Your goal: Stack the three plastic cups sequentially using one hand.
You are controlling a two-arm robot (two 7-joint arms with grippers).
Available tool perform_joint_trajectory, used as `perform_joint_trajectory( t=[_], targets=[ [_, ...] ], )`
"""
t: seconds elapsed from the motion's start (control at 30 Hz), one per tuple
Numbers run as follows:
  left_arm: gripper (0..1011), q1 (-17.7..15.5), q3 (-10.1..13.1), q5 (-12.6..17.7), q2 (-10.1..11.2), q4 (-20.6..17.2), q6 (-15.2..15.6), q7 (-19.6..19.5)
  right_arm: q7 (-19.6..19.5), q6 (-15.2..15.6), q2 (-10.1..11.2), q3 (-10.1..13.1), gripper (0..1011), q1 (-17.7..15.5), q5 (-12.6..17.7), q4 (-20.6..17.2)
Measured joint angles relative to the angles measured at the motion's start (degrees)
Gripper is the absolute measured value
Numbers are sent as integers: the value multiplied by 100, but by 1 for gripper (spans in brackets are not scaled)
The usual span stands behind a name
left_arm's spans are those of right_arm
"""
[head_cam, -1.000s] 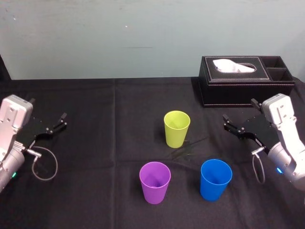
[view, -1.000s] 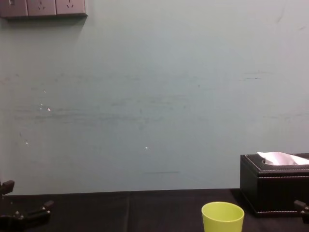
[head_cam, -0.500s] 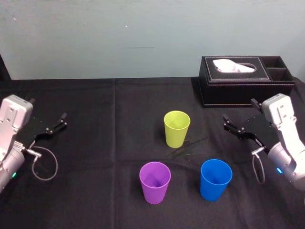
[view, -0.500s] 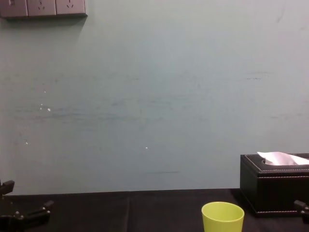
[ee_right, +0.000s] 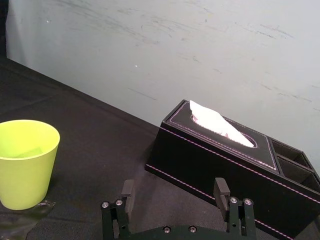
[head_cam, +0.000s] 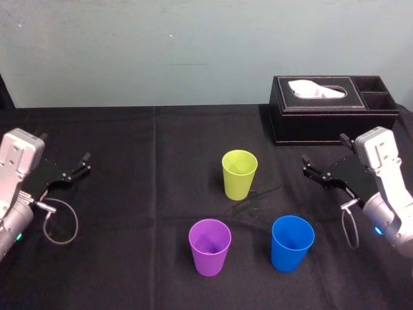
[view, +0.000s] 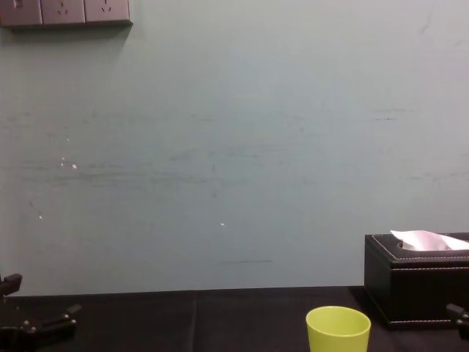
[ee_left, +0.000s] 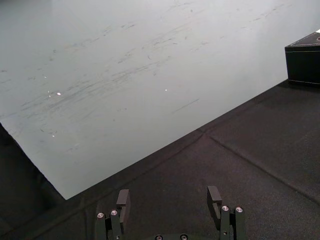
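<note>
Three plastic cups stand upright and apart on the black table. The lime yellow-green cup (head_cam: pixel 239 174) (ee_right: pixel 24 162) (view: pixel 338 330) is in the middle, the purple cup (head_cam: pixel 210 246) is nearer and to the left, and the blue cup (head_cam: pixel 292 242) is nearer and to the right. My right gripper (head_cam: pixel 324 162) (ee_right: pixel 173 192) hovers open and empty to the right of the lime cup, behind and to the right of the blue cup. At the table's left side, far from the cups, my left gripper (head_cam: pixel 64 163) (ee_left: pixel 168 198) is open and empty.
A black tissue box (head_cam: pixel 332 108) (ee_right: pixel 235 160) (view: pixel 418 287) with a white tissue sits at the back right, just behind my right gripper. A piece of clear plastic lies between the lime and blue cups. A pale wall (view: pixel 234 147) closes the far side.
</note>
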Motion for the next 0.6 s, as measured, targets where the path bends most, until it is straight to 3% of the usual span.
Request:
perform_joint_trajectory(
  t=[0.37, 0.6],
  targets=[
    [1011, 0, 0, 0, 0, 0, 0, 0, 135, 0, -29, 201, 1003, -104, 85, -39],
    [1011, 0, 0, 0, 0, 0, 0, 0, 416, -59, 172, 513, 1003, -482, 392, -382]
  ],
)
